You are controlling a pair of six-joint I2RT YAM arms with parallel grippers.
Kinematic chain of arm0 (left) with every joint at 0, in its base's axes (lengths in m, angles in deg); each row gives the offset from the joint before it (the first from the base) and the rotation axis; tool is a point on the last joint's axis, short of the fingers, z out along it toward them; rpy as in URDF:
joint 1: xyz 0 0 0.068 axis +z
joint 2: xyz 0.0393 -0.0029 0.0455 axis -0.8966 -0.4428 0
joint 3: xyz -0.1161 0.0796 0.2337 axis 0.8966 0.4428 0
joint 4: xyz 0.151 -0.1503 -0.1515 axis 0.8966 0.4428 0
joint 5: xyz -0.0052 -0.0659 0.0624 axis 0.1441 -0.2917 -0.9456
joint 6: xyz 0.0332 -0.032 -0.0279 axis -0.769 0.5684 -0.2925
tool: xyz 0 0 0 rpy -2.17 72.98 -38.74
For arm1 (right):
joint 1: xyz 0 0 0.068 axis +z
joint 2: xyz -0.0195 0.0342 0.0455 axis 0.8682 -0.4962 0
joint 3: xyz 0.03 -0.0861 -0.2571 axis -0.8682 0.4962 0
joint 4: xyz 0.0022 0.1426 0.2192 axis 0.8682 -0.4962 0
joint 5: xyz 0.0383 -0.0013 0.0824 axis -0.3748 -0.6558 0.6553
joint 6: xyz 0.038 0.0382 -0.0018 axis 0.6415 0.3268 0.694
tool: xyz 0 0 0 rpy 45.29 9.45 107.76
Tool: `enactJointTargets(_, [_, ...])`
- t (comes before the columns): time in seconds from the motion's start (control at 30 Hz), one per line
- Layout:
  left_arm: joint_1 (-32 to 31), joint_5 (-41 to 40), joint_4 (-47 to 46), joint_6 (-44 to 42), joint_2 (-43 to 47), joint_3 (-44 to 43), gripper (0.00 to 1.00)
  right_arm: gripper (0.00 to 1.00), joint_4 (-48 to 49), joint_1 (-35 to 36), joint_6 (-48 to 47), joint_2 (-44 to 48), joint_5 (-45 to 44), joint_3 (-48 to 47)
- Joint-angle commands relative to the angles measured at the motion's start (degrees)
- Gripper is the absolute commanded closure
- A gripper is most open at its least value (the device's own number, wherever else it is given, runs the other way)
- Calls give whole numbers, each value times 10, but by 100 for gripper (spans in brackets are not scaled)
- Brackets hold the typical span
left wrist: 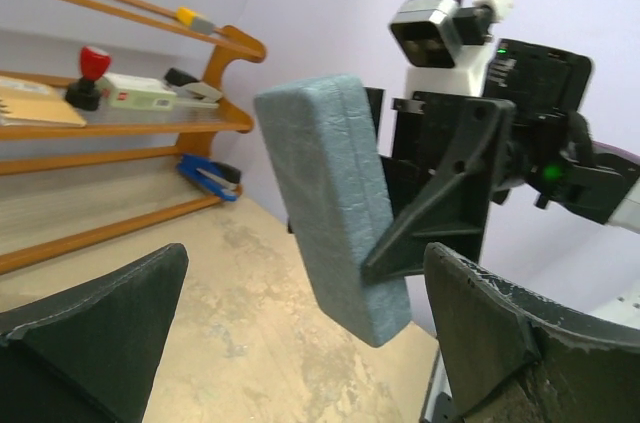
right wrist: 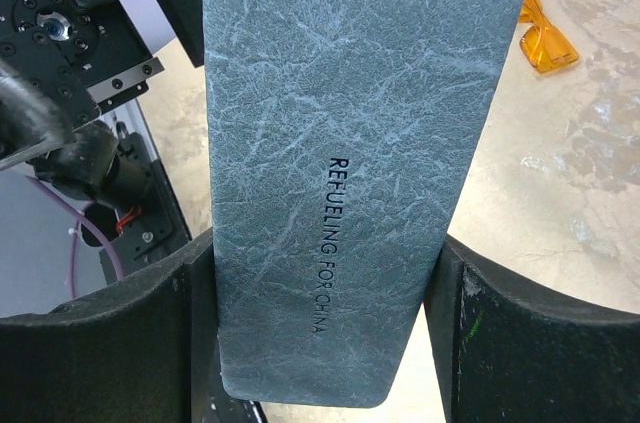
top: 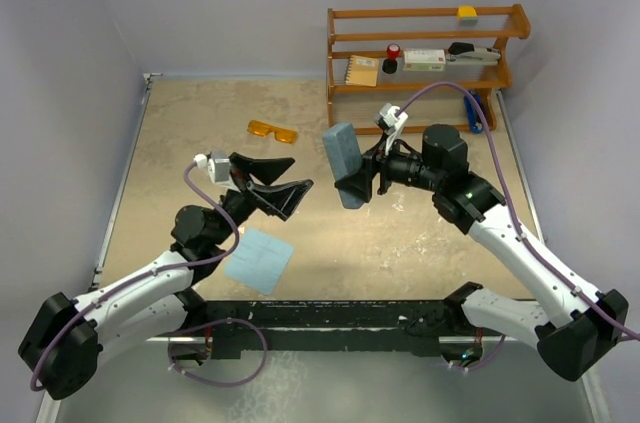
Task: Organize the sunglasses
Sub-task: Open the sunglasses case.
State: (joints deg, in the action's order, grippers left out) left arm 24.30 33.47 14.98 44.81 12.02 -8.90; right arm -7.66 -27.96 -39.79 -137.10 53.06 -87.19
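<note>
A blue-grey glasses case (top: 342,158), shut, is held in the air above the middle of the table (top: 200,123) by the right claw (top: 360,178). The claw's two black fingers (right wrist: 110,343) are clamped on the long sides of the case close to one end. Most of its length sticks out past them, tilted upward.

That looks like the weak point. With so little of the case between the fingers, a push on the free end could swing it, or make it slip and drop to the table. The left claw (top: 275,183) faces the case from the left, close by but not touching, and holds nothing. Its fingers are spread as wide as they seem to go. If it closes off-centre, it could knock the case loose rather than take or open it. The lid is shut, so nothing can go in yet.

The orange sunglasses (top: 273,130) lie on the table further back, left of the case, apart from both claws. A light blue cloth (top: 259,260) lies near the left arm.
</note>
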Motion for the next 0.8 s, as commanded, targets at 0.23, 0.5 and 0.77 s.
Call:
enactJointTargets(0.23, [25, 133, -138, 51, -31, -30, 0, 100, 56, -11, 17, 1, 31, -5])
enactJointTargets(0.5, [61, 191, -264, 127, -59, -1, 0, 100, 80, -15, 37, -21, 62, -9])
enactJointTargets(0.77, [80, 215, -413, 215, -134, 9, 0, 100, 104, -15, 63, -32, 108, -18])
